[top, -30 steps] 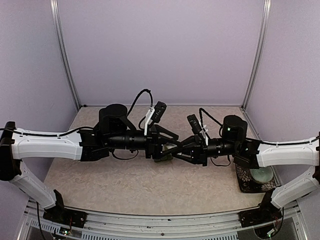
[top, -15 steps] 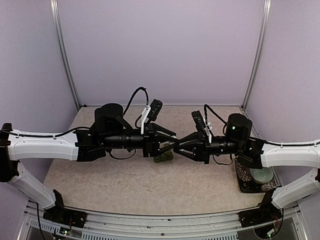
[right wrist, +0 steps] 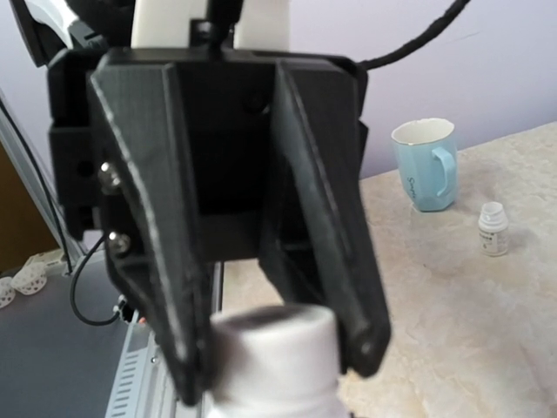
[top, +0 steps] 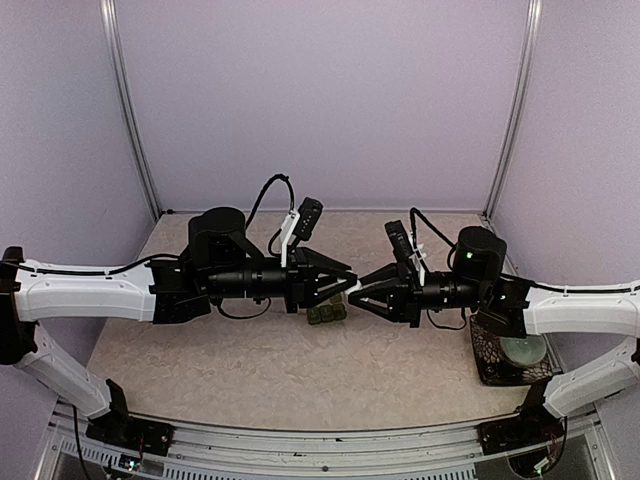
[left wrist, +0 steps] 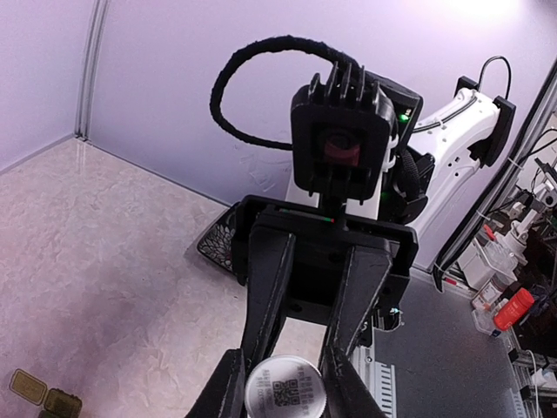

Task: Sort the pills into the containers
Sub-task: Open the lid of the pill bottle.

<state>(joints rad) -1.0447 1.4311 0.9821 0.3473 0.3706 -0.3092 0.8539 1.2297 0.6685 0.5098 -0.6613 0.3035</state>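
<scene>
Top view: the left pincer [top: 346, 287] and right pincer [top: 362, 289] meet tip to tip above mid-table, with a white pill bottle [top: 353, 289] between them. On the table [top: 250, 370], just to the near side of the tips and touching neither, lies the dark green pill box [top: 327, 313], three joined compartments. At the right edge, beside the right arm, sits a dark openwork tray [top: 487, 362] holding a pale green bowl [top: 522, 350]. Open surface runs toward the near edge and the left wall.

Left wrist: the bottle's end with a QR label faces the lens. The right pincer's fingers [left wrist: 261, 313] press on either side, clamped on it. The pill box shows in the lower left corner, well apart from the tray.

Right wrist: the bottle's white cap is close to the lens and blurred. The left pincer's fingers [right wrist: 322, 244] are closed against its sides. Only this view shows a light blue mug [right wrist: 426, 164] and a small white bottle [right wrist: 493, 229], standing apart on the table.
</scene>
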